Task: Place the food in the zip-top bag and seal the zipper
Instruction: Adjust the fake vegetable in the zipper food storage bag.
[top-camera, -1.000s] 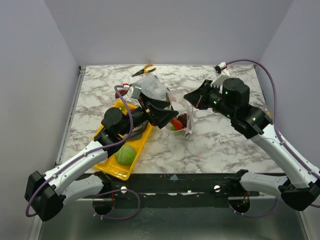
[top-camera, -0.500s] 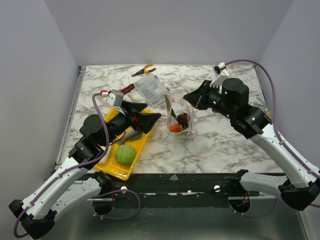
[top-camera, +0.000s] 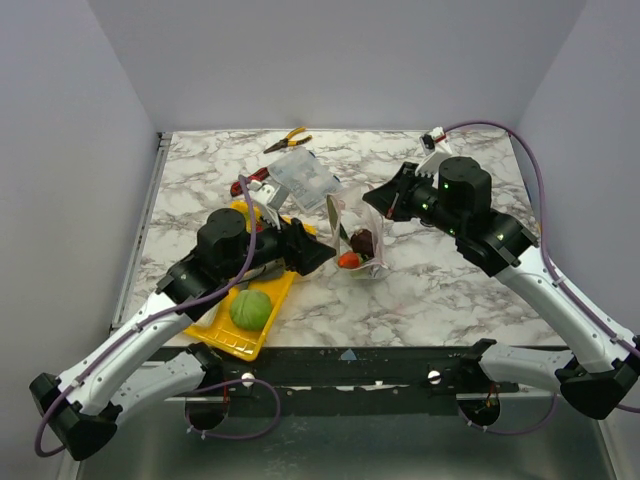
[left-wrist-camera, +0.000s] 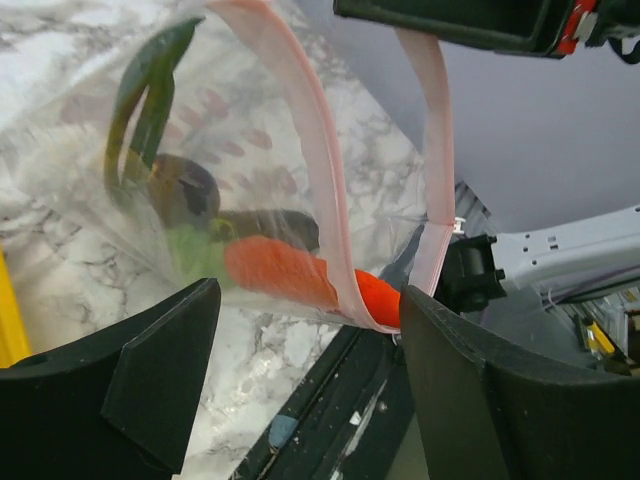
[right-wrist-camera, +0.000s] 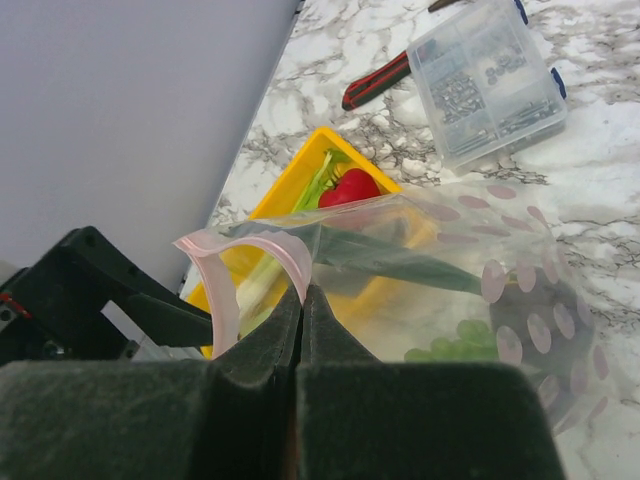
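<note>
Right end effector (right-wrist-camera: 302, 296) clamped on zipper (right-wrist-camera: 245, 238), left end effector (left-wrist-camera: 310, 300) apart, tomato (right-wrist-camera: 350, 187) seen only from right wrist

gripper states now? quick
Left gripper: open, empty.
Right gripper: shut on the zipper of the bag.

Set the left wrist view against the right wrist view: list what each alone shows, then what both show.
Left wrist only: the orange-red piece low in the zip-top bag, the table's near edge. Right wrist only: a red tomato in the yellow tray, the clear box, the red-handled pliers. Both: the yellow tray, the bag with greens inside, its zipper pinched by the right gripper.
</note>
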